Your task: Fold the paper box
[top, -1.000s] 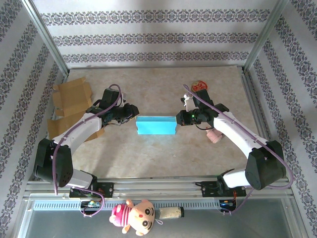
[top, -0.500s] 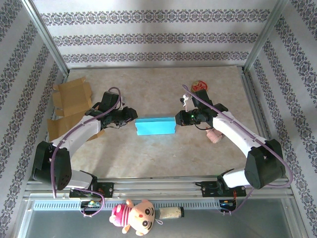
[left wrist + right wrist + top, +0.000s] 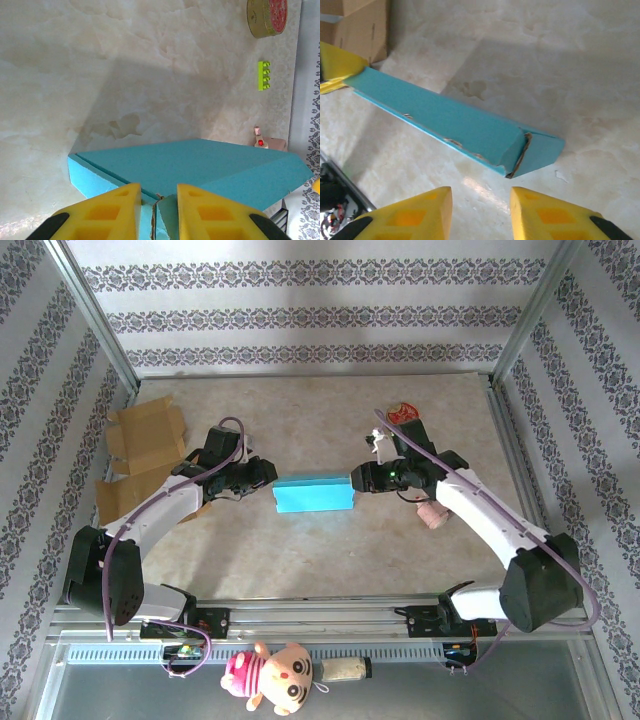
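Observation:
The teal paper box is held up, folded and long, above the table's middle. In the left wrist view its left end sits between my yellow fingers, the torn end flaps pressed in the narrow gap; my left gripper holds that end. My right gripper is open just short of the box's right end, where a flap edge stands slightly ajar. Nothing is between its fingers. The left gripper's yellow finger shows at the box's far end.
Brown cardboard flats lie at the left wall. A round tin with a red top, a green brick, a small white figure and a pink object sit near the right arm.
My right gripper has opened and risen a little at the box's right end. The box has stayed nearly in place with the left gripper.

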Controlling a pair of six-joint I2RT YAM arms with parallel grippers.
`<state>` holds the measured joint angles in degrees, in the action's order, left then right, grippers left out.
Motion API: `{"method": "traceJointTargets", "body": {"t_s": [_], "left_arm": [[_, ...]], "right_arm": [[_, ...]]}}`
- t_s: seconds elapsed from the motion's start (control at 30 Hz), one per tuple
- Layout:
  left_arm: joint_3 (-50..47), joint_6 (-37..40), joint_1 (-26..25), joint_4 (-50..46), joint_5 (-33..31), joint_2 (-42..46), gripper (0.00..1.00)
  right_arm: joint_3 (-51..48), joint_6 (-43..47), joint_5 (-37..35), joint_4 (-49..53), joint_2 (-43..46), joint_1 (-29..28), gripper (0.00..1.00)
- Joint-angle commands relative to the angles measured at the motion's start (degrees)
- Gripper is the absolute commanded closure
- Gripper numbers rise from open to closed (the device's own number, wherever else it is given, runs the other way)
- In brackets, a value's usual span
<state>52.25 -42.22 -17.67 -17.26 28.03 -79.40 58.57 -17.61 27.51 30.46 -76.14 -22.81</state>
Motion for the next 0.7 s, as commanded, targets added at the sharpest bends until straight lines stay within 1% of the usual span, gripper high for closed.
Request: {"method": "traceJointTargets", "body": {"t_s": [0.0, 0.07, 0.13, 0.17, 0.23, 0.37, 0.43, 0.57, 0.67], "left_arm": [[-1.6, 1.7, -0.5, -4.9, -2.8, -2.2, 0.76], [-1.9, 1.7, -0.4, -4.7, -2.5, -2.3, 0.77], [-2.3, 1.5, -0.4, -4.3, -2.2, -2.2, 0.77], [-2.4, 1.4, -0.6, -4.1, -2.1, -2.1, 0.77], [-2.5, 1.1, -0.5, -3.8, -1.8, -2.0, 0.77], [-2.4, 1.2, -0.5, -3.8, -1.9, -1.8, 0.77], [-2.2, 1.4, -0.5, -4.1, -1.9, -1.8, 0.77], [-2.3, 1.5, -0.5, -4.2, -1.9, -1.9, 0.77], [-3.0, 1.4, -0.6, -3.8, -1.8, -1.9, 0.77]], "right_arm": [[-0.5, -0.2, 3.9, 0.6, 1.9, 1.3, 0.58], [-0.7, -2.9, 3.8, -0.6, 2.8, 1.9, 0.5], [-0.6, -7.1, 2.0, -2.1, 3.0, 2.3, 0.43], [-0.2, -9.7, 0.5, -2.3, 2.7, 2.3, 0.41], [1.0, -13.8, -1.6, -2.3, 1.3, 2.5, 0.41], [2.2, -17.8, -4.0, -2.6, -1.9, 2.3, 0.44], [1.9, -17.8, -4.5, -2.9, -2.9, 2.3, 0.48], [0.5, -15.9, -4.7, -2.9, -5.0, 2.2, 0.52], [-1.9, -14.3, -6.2, -2.9, -6.0, 2.1, 0.61]]}}
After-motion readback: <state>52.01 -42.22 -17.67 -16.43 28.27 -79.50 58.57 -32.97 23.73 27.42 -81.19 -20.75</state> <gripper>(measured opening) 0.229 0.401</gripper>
